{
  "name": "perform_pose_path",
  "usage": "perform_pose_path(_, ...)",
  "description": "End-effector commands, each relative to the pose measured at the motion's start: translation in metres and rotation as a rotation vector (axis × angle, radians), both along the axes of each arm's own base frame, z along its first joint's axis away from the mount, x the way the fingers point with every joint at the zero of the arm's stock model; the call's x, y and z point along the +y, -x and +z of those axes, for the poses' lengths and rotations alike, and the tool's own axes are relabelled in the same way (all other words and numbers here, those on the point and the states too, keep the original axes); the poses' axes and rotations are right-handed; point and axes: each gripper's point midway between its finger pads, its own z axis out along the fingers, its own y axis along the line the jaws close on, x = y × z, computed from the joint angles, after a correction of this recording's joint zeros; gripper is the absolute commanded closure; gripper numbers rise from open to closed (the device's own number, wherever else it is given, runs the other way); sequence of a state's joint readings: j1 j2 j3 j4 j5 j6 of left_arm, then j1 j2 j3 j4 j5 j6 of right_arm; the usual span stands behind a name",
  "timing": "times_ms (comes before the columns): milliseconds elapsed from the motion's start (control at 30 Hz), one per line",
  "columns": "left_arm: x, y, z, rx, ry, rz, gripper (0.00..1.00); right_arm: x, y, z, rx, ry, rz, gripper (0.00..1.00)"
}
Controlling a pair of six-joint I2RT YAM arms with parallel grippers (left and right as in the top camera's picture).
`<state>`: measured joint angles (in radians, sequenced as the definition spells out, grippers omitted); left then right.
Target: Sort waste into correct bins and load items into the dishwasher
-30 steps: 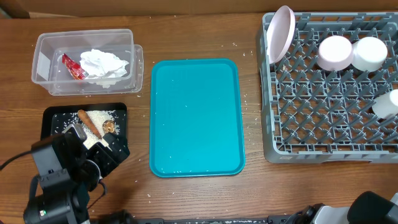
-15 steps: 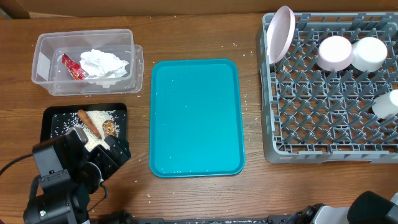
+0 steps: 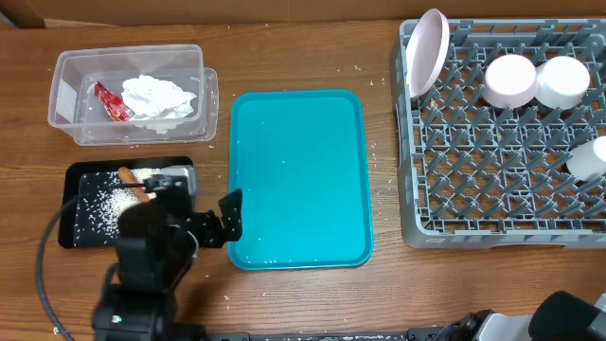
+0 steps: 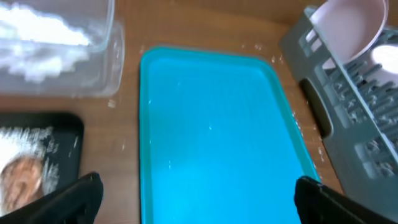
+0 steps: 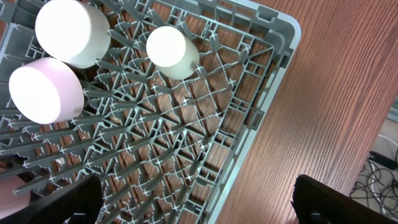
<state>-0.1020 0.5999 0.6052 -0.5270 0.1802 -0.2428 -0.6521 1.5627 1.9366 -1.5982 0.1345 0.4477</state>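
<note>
Jaws, left: wide apart, empty; left gripper [image 4: 198,200] over the teal tray [image 3: 298,180], at its left edge.
Jaws, right: wide apart, empty; right gripper [image 5: 199,202] above the grey rack [image 3: 473,175].
Clear tub [image 3: 71,71]: crumpled white napkins [image 3: 156,95], shiny red wrapper [image 3: 111,100].
Black tray [image 3: 71,237]: scattered rice [image 3: 104,204], orange carrot [image 3: 133,183], brown lump [image 4: 22,177].
Rack: plate [image 3: 428,47] on edge, bowl [image 3: 511,80], cup [image 3: 563,80].

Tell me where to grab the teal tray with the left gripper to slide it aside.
Probably best: pinch the raised rim on the long left edge of the teal tray, coming down from above on its left side. The tray lies flat on the table, so only the rim offers something to close on, and the open left gripper is nearest that edge.
</note>
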Motion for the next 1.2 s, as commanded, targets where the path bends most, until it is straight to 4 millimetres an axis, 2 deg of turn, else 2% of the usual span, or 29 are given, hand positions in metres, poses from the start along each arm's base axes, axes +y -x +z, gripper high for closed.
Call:
perform_pose_path(0,0.004,-0.003,-0.027,-0.086,-0.065,-0.009,0.00,0.000,0.001,0.002,-0.004,0.007,0.001,0.00)
perform_pose_path(267,0.008,-0.009,-0.047,-0.311,-0.044,0.022,0.00,0.000,0.001,0.002,-0.004,0.007,0.001,0.00)
perform_pose_path(567,0.027,-0.003,-0.068,-0.362,-0.058,0.103,0.00,0.000,0.001,0.002,-0.004,0.007,0.001,0.00)
perform_pose_path(767,0.039,0.005,-0.068,-0.367,-0.082,0.169,0.00,0.000,0.001,0.002,-0.004,0.007,0.001,0.00)
perform_pose_path(933,0.043,0.007,-0.046,-0.464,-0.092,0.187,0.00,0.000,0.001,0.002,-0.004,0.007,0.001,0.00)
perform_pose_path(1167,0.056,0.007,-0.047,-0.460,-0.113,0.237,0.00,0.000,0.001,0.002,-0.004,0.007,0.001,0.00)
